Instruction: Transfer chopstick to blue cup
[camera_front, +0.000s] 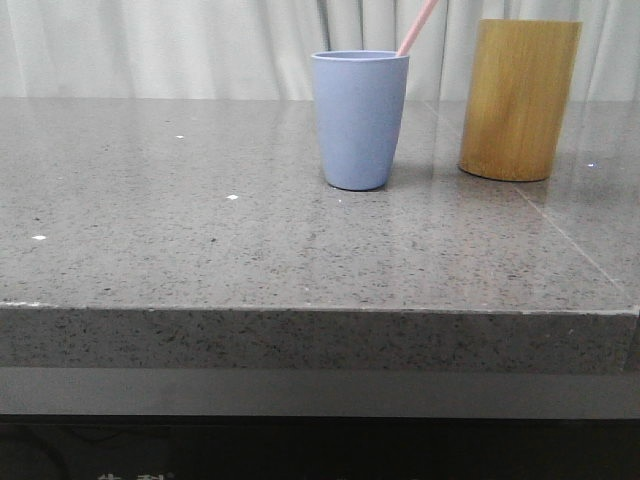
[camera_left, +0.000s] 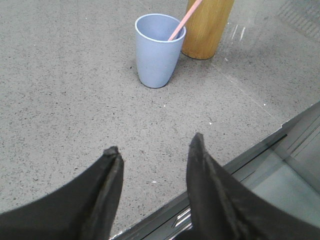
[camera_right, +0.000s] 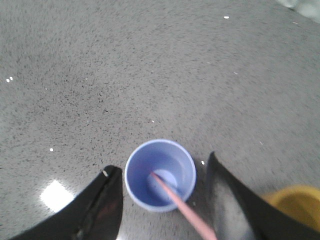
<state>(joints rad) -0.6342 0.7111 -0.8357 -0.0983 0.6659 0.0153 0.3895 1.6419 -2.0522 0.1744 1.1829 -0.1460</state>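
The blue cup (camera_front: 360, 120) stands upright on the grey stone table. One pale pink chopstick (camera_front: 418, 27) stands in it and leans toward the bamboo holder (camera_front: 518, 100) beside it. No gripper shows in the front view. In the right wrist view my right gripper (camera_right: 160, 167) is open, high above the cup (camera_right: 142, 175), one finger on each side of it. The chopstick (camera_right: 185, 209) rises from the cup's bottom between the fingers, and they do not touch it. My left gripper (camera_left: 155, 147) is open and empty, well short of the cup (camera_left: 157, 52) and the chopstick (camera_left: 182, 22), near the table's front edge.
The tall yellow-brown bamboo holder (camera_left: 206, 27) stands close behind the blue cup; its rim (camera_right: 295, 200) shows in the right wrist view. The table's front edge (camera_left: 250, 150) runs just beside my left fingers. White curtains hang behind the table.
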